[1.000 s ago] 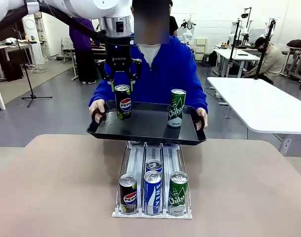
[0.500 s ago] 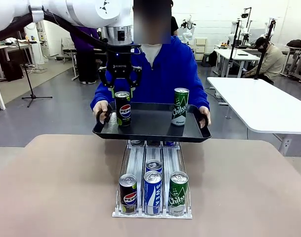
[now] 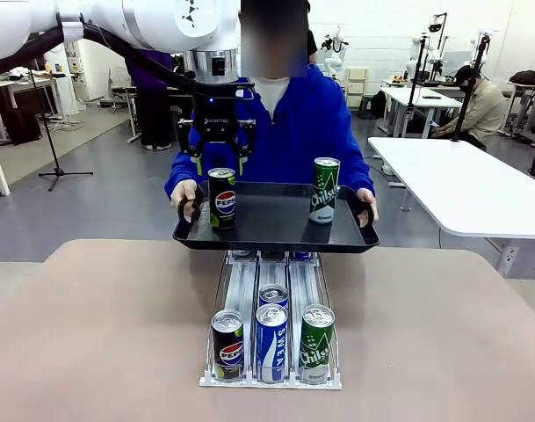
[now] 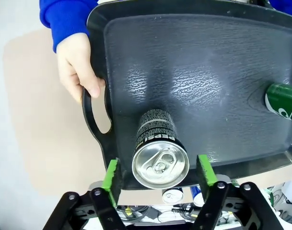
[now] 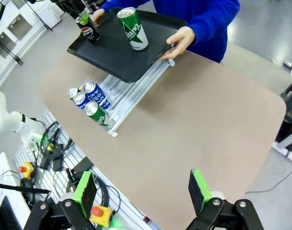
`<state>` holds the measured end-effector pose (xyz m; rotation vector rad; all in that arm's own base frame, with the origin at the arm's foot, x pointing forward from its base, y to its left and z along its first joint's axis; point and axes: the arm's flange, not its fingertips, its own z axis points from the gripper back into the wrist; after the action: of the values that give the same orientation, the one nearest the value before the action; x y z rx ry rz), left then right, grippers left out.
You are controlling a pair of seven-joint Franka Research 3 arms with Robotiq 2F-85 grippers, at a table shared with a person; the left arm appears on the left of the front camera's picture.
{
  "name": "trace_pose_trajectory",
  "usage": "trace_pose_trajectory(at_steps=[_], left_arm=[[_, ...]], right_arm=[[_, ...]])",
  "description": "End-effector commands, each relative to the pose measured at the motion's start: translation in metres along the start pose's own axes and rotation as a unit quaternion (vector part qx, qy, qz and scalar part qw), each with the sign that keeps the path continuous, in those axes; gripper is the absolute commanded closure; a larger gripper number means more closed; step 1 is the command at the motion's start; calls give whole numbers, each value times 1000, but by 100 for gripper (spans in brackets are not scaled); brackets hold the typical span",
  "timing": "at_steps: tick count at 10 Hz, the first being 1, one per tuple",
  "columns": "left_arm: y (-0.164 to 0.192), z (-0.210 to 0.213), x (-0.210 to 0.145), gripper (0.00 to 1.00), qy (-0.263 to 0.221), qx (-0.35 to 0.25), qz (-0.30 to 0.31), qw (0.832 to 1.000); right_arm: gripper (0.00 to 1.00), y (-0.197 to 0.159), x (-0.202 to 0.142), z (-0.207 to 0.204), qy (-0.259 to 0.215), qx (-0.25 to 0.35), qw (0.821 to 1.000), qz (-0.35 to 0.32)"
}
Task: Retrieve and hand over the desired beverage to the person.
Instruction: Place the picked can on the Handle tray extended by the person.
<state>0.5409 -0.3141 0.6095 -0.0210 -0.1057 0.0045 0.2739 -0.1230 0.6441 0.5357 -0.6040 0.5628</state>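
Black Pepsi can [image 3: 221, 198] upright at nine o'clock on dark tray [image 3: 276, 230], held over worktop [image 3: 118, 334] by person [image 3: 289, 132]; green can [image 3: 323, 190] at three o'clock. Left pincer [image 4: 159, 173] spread wide astride Pepsi can, pads apart from it. Right pincer [image 5: 141, 191] wide, empty.

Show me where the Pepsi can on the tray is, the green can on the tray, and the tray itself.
Pepsi can on the tray [image 3: 221, 199], front view, on its logo.
Green can on the tray [image 3: 323, 191], front view, mid-label.
Tray [image 3: 276, 239], front view, on its near rim.
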Motion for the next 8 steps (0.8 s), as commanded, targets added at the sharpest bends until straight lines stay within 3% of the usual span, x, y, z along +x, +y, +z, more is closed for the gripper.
trace_pose_trajectory(at_steps=[1,6,8], left_arm=[[1,6,3,0,13,-7,-7,1000],[2,13,-1,0,9,-17,-13,1000],[9,42,-31,0,-10,-43,-47,998]], right_arm=[[0,0,2,0,-4,10,1000,6],[0,0,2,0,-4,10,1000,6],[0,0,2,0,-4,10,1000,6]])
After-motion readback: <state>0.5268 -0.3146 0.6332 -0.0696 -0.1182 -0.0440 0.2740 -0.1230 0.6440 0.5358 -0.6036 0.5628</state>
